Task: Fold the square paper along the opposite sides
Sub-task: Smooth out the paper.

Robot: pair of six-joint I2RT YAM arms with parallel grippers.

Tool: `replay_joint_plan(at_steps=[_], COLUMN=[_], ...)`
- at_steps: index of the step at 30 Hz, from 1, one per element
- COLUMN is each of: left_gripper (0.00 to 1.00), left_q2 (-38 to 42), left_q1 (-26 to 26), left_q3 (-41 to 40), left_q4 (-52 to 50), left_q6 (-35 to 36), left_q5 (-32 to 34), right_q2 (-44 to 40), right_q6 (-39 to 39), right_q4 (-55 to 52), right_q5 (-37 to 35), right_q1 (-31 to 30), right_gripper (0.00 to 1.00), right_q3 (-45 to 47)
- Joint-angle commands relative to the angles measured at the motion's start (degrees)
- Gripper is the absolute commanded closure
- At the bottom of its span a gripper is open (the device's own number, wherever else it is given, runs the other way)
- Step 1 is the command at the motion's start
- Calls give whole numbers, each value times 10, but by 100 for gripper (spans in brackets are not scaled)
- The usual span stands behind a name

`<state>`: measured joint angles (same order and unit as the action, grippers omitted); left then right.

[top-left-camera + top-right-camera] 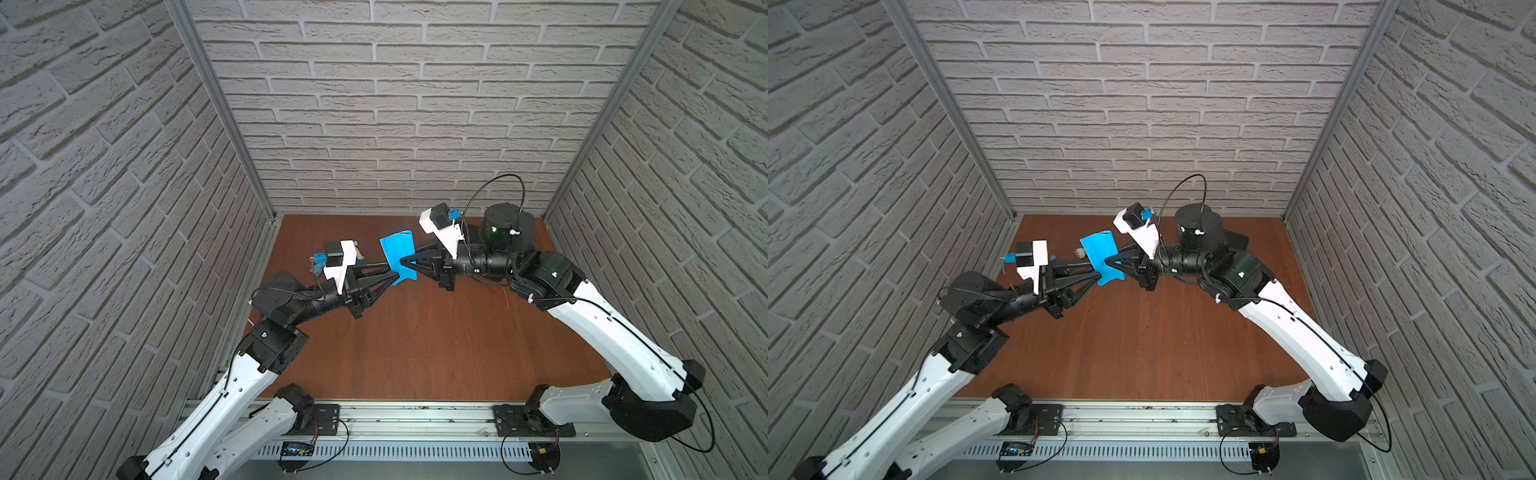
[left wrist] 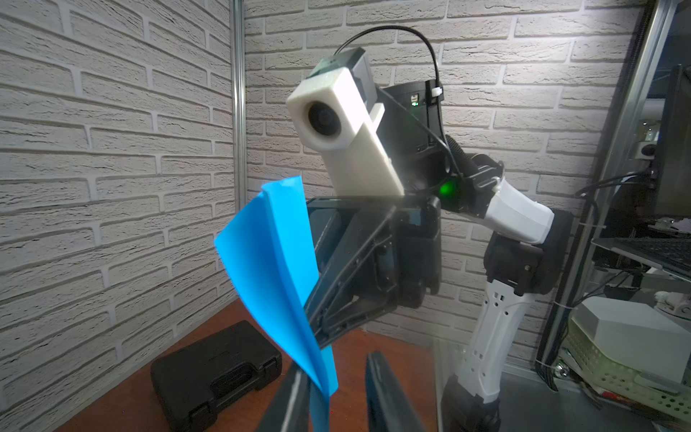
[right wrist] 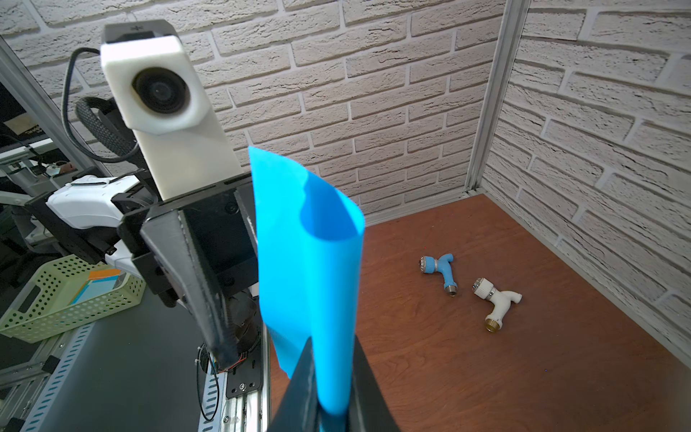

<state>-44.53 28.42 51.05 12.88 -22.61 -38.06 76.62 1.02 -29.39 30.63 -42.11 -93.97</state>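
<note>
Right end effector (image 1: 402, 262) pinching square paper (image 1: 397, 247), left end effector (image 1: 395, 277) astride

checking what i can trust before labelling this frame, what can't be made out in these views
- black case: in both top views, nearly all of it is hidden under the right arm.
- blue tap and white tap: in both top views, mostly hidden by the left wrist camera.
- left tool: blurred at the bottom edge of the left wrist view; whether it touches the square paper is unclear.
</note>
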Motion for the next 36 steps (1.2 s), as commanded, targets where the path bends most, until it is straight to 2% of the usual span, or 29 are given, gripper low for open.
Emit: replay_joint_plan(at_steps=[1, 10, 14, 30, 33, 36], left_gripper=[69, 69, 69, 68, 65, 58], left_q2=[6, -17, -25, -46, -56, -62], left_q1=[2, 2, 1, -12, -20, -25], left_q3=[2, 35, 48, 82, 89, 97], left_q4=[18, -25, -24, -32, -34, -43], left_q6=[15, 66, 75, 77, 74, 75], left_q5=[9, 79, 88, 24, -3, -28], right_q2=[0, 1, 1, 7, 7, 7], right_q6=[-3, 0, 0, -9, -12, -15], right_q4=[16, 15, 13, 4, 2, 0], right_q5=[0, 28, 36, 49, 50, 51], right_q1=[1, 1, 0, -2, -3, -4], right_gripper=[83, 81, 81, 81, 81, 81], right_q3=[-11, -11, -10, -12, -12, -12])
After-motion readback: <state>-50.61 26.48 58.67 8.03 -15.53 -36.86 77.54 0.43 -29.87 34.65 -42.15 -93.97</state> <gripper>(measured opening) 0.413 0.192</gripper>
